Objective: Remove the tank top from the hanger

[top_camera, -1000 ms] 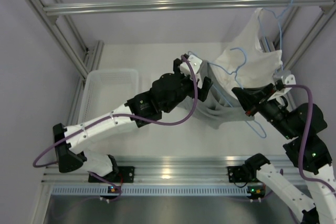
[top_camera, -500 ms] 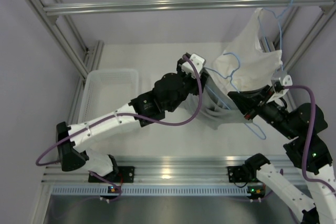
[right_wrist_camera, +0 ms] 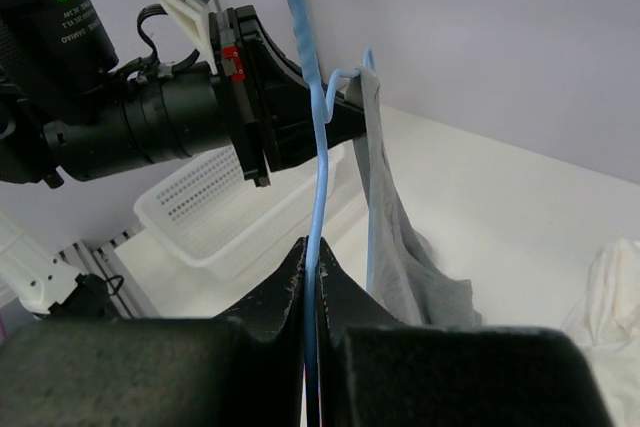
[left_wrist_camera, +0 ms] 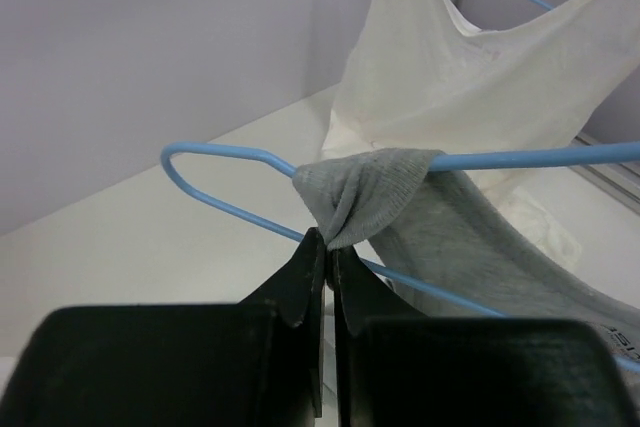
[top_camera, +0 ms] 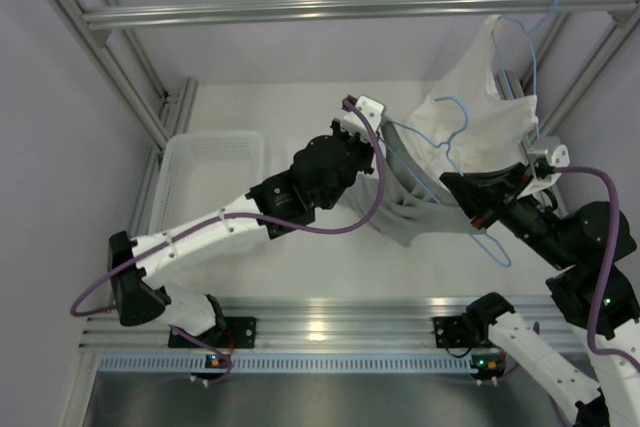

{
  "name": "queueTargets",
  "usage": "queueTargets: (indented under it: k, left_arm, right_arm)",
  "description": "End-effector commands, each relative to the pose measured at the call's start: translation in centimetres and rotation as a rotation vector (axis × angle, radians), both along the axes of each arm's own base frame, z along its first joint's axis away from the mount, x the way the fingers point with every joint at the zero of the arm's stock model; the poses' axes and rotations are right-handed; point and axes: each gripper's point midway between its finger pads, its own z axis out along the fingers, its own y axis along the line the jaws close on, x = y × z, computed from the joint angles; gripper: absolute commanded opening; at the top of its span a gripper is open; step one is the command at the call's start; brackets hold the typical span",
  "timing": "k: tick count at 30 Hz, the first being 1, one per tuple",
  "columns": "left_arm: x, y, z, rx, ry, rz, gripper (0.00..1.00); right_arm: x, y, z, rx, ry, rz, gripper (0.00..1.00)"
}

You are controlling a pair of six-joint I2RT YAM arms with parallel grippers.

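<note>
- Currently, the grey tank top [left_wrist_camera: 375,187] is pinched at its strap by the closed left tool [left_wrist_camera: 322,244].
- The blue hanger [right_wrist_camera: 320,147] is clamped by the closed right tool [right_wrist_camera: 312,252].

The left gripper [left_wrist_camera: 322,247] has just snapped its jaws together! Wide open a second ago, they now pinch the tank top [left_wrist_camera: 368,192] by its strap, bunching grey fabric at the left tip of the hanger [left_wrist_camera: 218,154].

1. The tank top [left_wrist_camera: 372,190] is matt grey knitted cloth.
2. The hanger [left_wrist_camera: 520,156] is smooth, light-blue coated wire.
3. The white garment [left_wrist_camera: 480,77] is soft matt cloth.
4. The basket [top_camera: 205,162] is perforated white plastic.
</note>
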Motion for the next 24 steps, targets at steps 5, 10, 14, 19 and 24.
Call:
queueTargets:
  k: [5,10,14,19,24]
  left_arm:
    - [1.2,4.7,8.2,-0.181,-0.099,0.164,0.00]
    - [3.0,7.0,10.9,-0.277,-0.078,0.195,0.00]
    - [4.7,8.8,11.9,-0.305,-0.063,0.230,0.00]
    - [5.2,8.2,11.9,-0.286,-0.050,0.216,0.00]
    - [5.4,6.0,10.8,-0.264,-0.018,0.124,0.00]
  right_arm:
    - [-0.4,0.4,-1.2,-0.052,-0.062,0.039,0.00]
    - [-3.1,0.5,-0.8,-0.082,-0.164,0.119,0.00]
    - [-4.9,0.5,-0.7,-0.116,-0.246,0.170,0.00]
    - [-5.1,-1.6,0.6,-0.039,-0.306,0.047,0.00]
    - [-6.2,-2.4,2.3,0.047,-0.384,0.023,0.00]
